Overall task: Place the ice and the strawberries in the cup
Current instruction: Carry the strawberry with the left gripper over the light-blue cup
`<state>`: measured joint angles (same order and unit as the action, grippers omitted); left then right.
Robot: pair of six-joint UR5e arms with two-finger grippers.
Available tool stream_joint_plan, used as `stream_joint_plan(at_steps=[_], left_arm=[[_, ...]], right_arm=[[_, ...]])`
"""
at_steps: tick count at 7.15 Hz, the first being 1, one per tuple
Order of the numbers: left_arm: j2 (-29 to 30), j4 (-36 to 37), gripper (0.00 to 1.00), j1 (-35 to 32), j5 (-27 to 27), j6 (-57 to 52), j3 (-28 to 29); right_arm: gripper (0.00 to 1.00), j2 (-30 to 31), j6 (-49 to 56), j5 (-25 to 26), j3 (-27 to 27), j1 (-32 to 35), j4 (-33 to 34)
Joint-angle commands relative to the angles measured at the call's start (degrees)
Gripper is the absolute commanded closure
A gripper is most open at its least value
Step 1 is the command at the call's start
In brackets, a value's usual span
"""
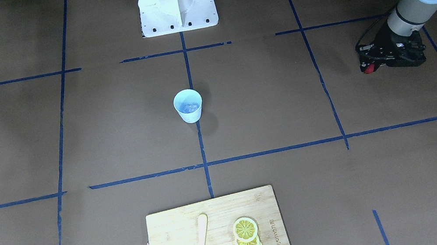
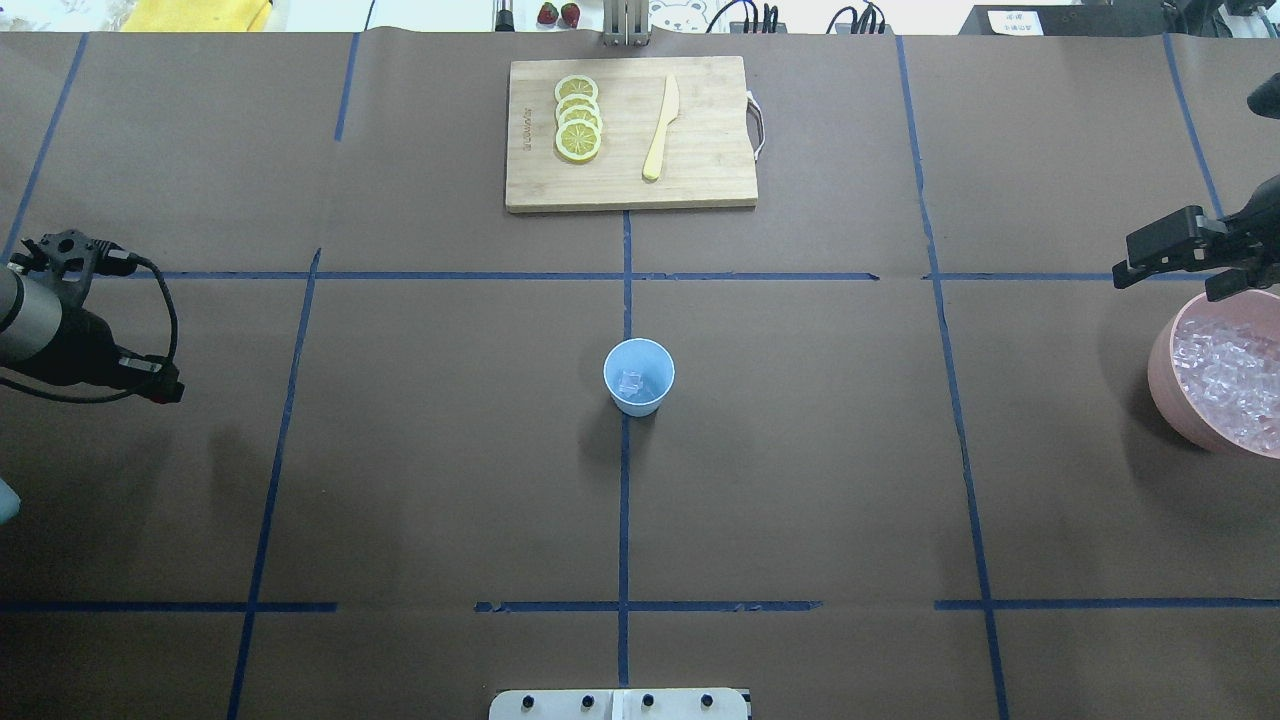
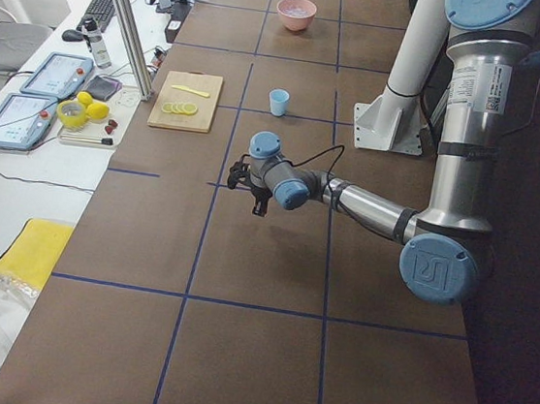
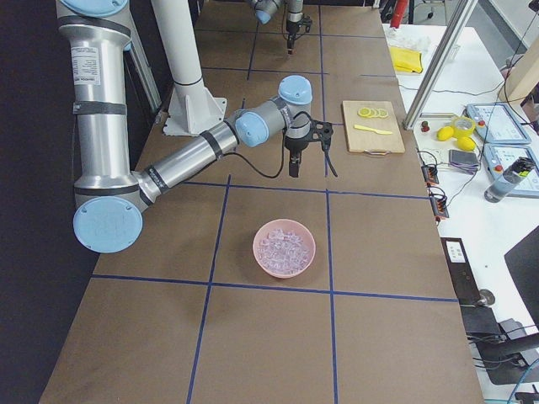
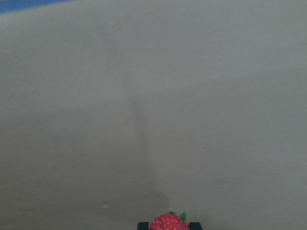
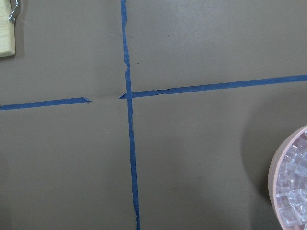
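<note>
The light-blue cup stands upright at the table's centre with a clear ice cube inside; it also shows in the front view. My left gripper is far to the cup's left, low over the table, shut on a small red strawberry with a green top, seen red in the front view. My right gripper hovers open and empty just beyond the rim of the pink bowl. The bowl is heaped with ice cubes and stands far to the cup's right.
A wooden cutting board at the far middle edge holds several lemon slices and a pale wooden knife. Two more strawberries lie beyond the table's far edge. The white robot base stands at the near middle.
</note>
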<state>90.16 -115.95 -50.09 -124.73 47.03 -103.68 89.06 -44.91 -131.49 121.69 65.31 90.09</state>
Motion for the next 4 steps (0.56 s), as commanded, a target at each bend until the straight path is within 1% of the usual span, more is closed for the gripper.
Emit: stream_joint_plan(at_steps=[1, 2, 3, 4], left_arm=[[10.8, 0.3, 1.0, 5.7, 0.4, 17.7, -3.7], [19.6, 2.5, 1.0, 12.9, 1.3, 26.2, -2.9], [28.8, 8.1, 1.0, 16.1, 5.7, 30.1, -1.9], [33.7, 12.0, 1.0, 18.2, 7.8, 30.7, -1.2]], right_arm=[[0.0, 0.2, 0.0, 0.0, 0.0, 0.1, 0.0], [0.0, 0.6, 0.1, 0.0, 0.0, 0.2, 0.0], [0.0, 0.6, 0.2, 0.0, 0.0, 0.4, 0.0], [0.0, 0.7, 0.2, 0.0, 0.0, 0.5, 0.0]])
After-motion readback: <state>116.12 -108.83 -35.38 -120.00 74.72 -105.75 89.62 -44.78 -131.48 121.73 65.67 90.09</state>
